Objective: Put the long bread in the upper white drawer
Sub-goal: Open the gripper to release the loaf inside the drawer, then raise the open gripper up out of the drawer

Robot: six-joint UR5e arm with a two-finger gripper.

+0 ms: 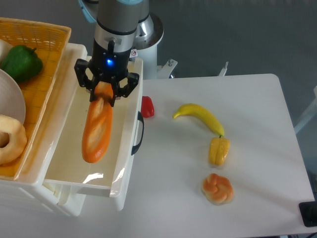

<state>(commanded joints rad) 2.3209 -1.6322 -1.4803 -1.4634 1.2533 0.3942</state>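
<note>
The long bread, a glossy orange-brown loaf, hangs lengthwise inside the upper white drawer, over its floor. My gripper grips the loaf's far end, shut on it, above the drawer's far part. The drawer is pulled out to the right, with its black handle on the right side wall. I cannot tell whether the loaf's near end touches the drawer floor.
A yellow woven basket on the left holds a green pepper, a ring-shaped bread and a white plate. On the white table lie a red piece, a banana, a corn piece and a knotted bun.
</note>
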